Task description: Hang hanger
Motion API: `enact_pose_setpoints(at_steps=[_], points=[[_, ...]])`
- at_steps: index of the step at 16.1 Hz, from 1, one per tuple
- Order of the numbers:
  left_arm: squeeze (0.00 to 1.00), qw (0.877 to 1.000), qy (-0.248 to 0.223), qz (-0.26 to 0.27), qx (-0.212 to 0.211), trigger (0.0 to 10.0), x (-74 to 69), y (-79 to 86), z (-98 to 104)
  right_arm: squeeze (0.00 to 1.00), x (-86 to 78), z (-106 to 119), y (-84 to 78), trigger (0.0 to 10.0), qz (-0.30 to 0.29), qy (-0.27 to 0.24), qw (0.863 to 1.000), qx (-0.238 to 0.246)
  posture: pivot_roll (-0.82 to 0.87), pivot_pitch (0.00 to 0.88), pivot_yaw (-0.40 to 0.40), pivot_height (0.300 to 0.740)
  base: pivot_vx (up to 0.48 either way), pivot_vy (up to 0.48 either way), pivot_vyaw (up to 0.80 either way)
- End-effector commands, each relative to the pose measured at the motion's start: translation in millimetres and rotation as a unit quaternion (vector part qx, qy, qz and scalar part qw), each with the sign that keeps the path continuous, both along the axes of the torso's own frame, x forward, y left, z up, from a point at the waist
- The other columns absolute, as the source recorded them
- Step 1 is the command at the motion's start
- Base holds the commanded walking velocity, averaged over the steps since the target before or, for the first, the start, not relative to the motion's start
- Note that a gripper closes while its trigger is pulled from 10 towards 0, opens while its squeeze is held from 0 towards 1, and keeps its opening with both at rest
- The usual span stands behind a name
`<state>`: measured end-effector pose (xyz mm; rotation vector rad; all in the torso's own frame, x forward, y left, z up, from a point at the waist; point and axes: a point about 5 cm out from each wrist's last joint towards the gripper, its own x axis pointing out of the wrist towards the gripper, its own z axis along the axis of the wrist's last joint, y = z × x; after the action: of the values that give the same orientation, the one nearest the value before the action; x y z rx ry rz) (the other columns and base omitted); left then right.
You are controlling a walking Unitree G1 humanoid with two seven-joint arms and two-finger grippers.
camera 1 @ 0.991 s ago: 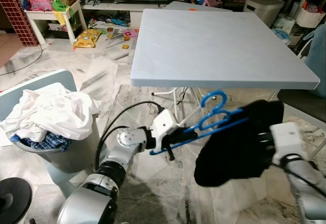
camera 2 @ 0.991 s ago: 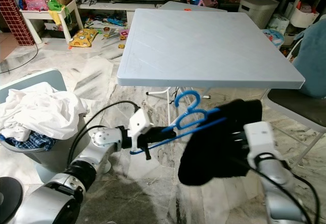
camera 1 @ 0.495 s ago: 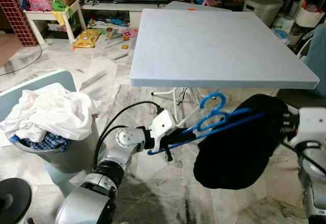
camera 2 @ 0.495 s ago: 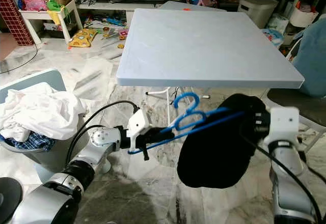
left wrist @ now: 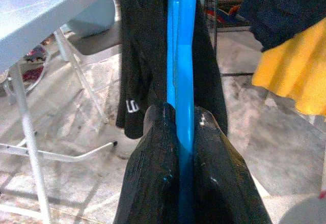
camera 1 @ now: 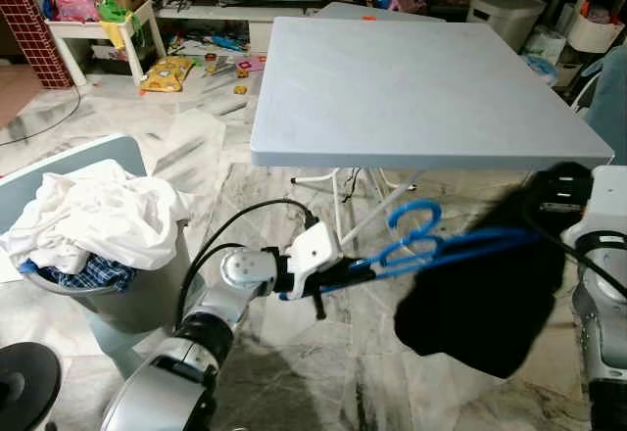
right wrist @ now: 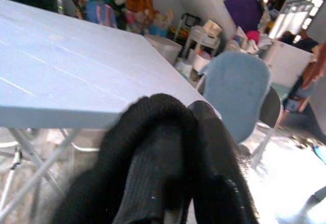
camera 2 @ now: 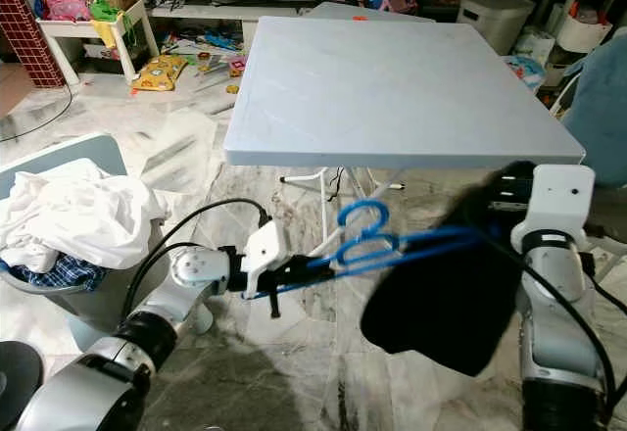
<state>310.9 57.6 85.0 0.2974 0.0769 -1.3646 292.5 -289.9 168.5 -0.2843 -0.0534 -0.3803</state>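
A blue hanger (camera 1: 423, 246) lies almost level in the air below the table's front edge, its hook pointing up. My left gripper (camera 1: 343, 276) is shut on the hanger's near end; in the left wrist view the blue bar (left wrist: 181, 56) runs between the two black fingers (left wrist: 153, 178). A black garment (camera 1: 480, 299) hangs behind the hanger's far end. My right gripper (camera 2: 506, 196) is up at the garment's top right and shut on it. In the right wrist view the dark cloth (right wrist: 147, 152) is bunched over the fingers.
The light blue folding table (camera 1: 421, 78) stands just behind the hanger, its metal legs (camera 1: 343, 201) under it. A grey basket (camera 1: 147, 289) piled with white laundry is at the left. A blue-backed chair (camera 2: 600, 108) is at the right. Toys litter the far floor.
My right gripper has risen and swung to the right, drawing the black garment with it. The hanger has levelled out. My left gripper keeps its hold in nearly the same place.
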Motion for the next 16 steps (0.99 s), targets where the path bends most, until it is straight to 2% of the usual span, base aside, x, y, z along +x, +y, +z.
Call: enact_pose_setpoints(at_steps=[1, 3, 4, 5, 8, 9, 10, 12, 13, 14, 15, 16], points=[[0.0, 1.0, -0.012, -0.024, -0.002, 0.0, -1.6, 2.9, 5.0, 0.0, 2.3, 8.6, -9.6, 0.0, -0.029, -0.007, 0.999, -0.016, -0.05, 0.0, -0.043, 0.74, 0.0, 0.0, 0.0], [0.0, 0.998, 0.007, -0.057, -0.007, 0.0, -7.5, 9.5, 4.8, 0.0, 3.5, -1.5, -14.9, 0.0, -0.048, 0.021, 0.999, -0.016, -0.04, 0.0, -0.049, 0.74, 0.0, 0.0, 0.0], [0.0, 0.998, 0.008, -0.054, -0.011, 0.0, -7.5, 14.1, 7.1, 0.0, 0.5, -14.8, -19.4, 0.0, -0.058, 0.053, 0.996, -0.028, -0.04, 0.0, -0.051, 0.74, 0.0, 0.0, 0.0], [0.0, 0.999, 0.002, -0.052, -0.009, 0.0, -7.2, 14.9, 7.5, 0.0, -0.4, -15.9, -20.3, 0.0, -0.061, 0.056, 0.996, -0.033, -0.04, 0.0, -0.051, 0.74, 0.0, 0.0, 0.0], [0.0, 0.999, 0.003, 0.024, -0.045, 0.0, 0.2, 29.4, 11.6, 0.0, -15.6, -32.1, -37.0, 0.0, -0.106, 0.086, 0.99, -0.035, -0.04, 0.0, -0.052, 0.74, 0.0, 0.0, 0.0], [0.0, 0.995, 0.02, 0.07, -0.062, 0.0, 2.8, 36.1, 8.6, 0.0, -22.4, -37.6, -41.9, 0.0, -0.119, 0.093, 0.988, -0.029, -0.03, 0.0, -0.051, 0.74, 0.0, 0.0, 0.0], [0.0, 0.978, 0.082, 0.166, -0.098, 0.0, 7.3, 50.0, -2.6, 0.0, -32.0, -45.1, -46.0, 0.0, -0.124, 0.095, 0.988, -0.011, -0.03, 0.0, -0.049, 0.74, 0.0, 0.0, 0.0], [0.0, 0.966, 0.079, 0.231, -0.092, 0.0, 9.3, 61.9, -10.1, 0.0, -36.2, -44.0, -40.2, 0.0, -0.098, 0.071, 0.993, 0.008, -0.02, 0.0, -0.051, 0.74, 0.0, 0.0, 0.0], [0.0, 0.954, 0.083, 0.272, -0.095, 2.0, 12.1, 65.8, -12.2, 0.0, -37.2, -41.9, -32.5, 0.0, -0.068, 0.055, 0.996, 0.018, -0.02, 0.0, -0.052, 0.74, 0.0, 0.0, 0.0], [0.0, 0.93, 0.096, 0.34, -0.103, 6.8, 16.2, 67.2, -15.0, 0.0, -40.3, -36.0, -10.8, 0.0, 0.014, 0.02, 0.999, 0.03, -0.01, 0.0, -0.054, 0.74, 0.0, 0.0, 0.0], [0.0, 0.924, 0.106, 0.354, -0.101, 10.0, 15.4, 63.2, -17.9, 0.0, -44.1, -32.0, 2.9, 0.0, 0.061, 0.002, 0.998, 0.035, 0.0, 0.0, -0.053, 0.74, 0.0, 0.0, 0.0], [0.0, 0.921, 0.08, 0.37, -0.09, 10.0, 15.1, 60.7, -16.8, 0.0, -48.8, -29.9, 13.4, 0.0, 0.091, -0.002, 0.995, 0.028, 0.0, 0.0, -0.049, 0.74, 0.0, 0.0, 0.0]])
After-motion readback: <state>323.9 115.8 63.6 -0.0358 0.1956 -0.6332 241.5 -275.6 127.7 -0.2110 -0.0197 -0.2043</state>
